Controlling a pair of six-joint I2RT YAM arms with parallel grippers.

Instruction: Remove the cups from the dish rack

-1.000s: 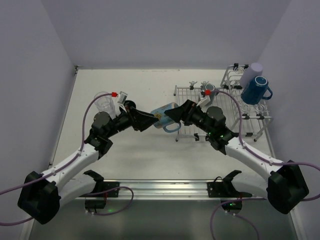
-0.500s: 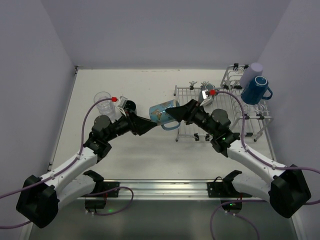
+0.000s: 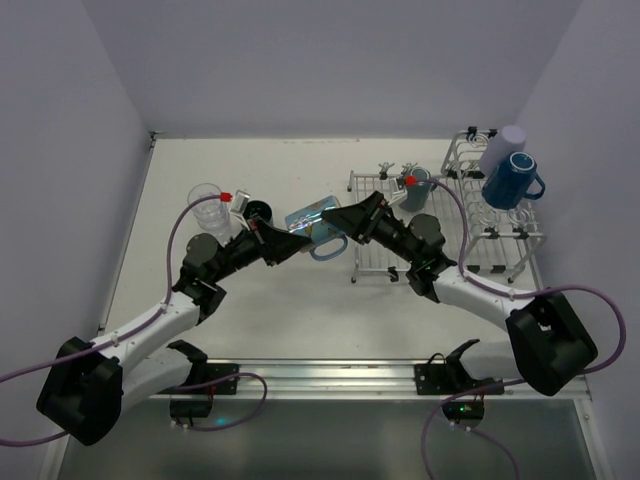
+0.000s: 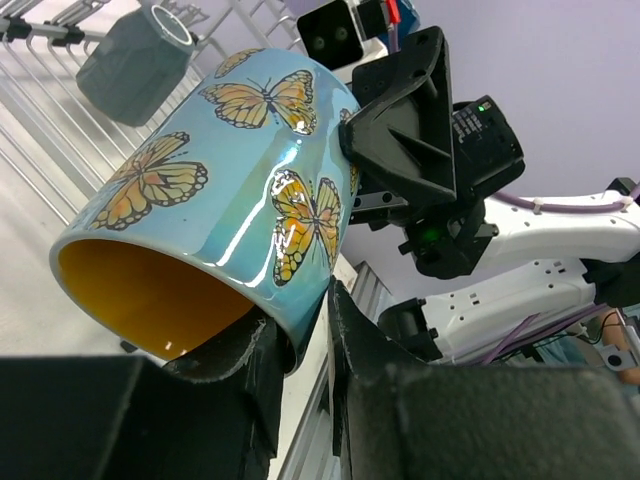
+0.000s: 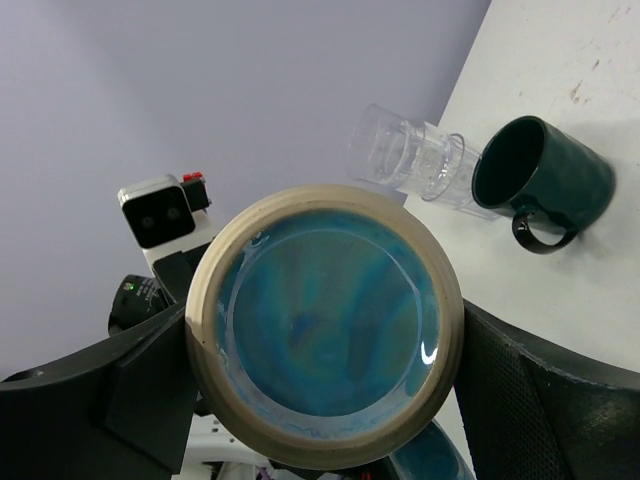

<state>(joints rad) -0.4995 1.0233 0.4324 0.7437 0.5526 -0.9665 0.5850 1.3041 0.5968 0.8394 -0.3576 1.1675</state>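
My right gripper (image 3: pixel 338 218) clamps the butterfly mug (image 3: pixel 308 222) at its base, and my left gripper (image 4: pixel 303 335) pinches its rim wall. It lies sideways between them, mouth towards my left arm.

The light blue mug (image 3: pixel 308 220), clamped between the left tool (image 3: pixel 296 237) and right tool (image 3: pixel 338 222), blocks the middle of the table (image 3: pixel 300 165). At its 9 o'clock the clear glass (image 3: pixel 207 205) and a dark teal mug (image 3: pixel 260 211) stand just beside each other. At 3 o'clock the dish rack (image 3: pixel 372 252) bars passage. Bare table lies open at 12 and 6 o'clock.
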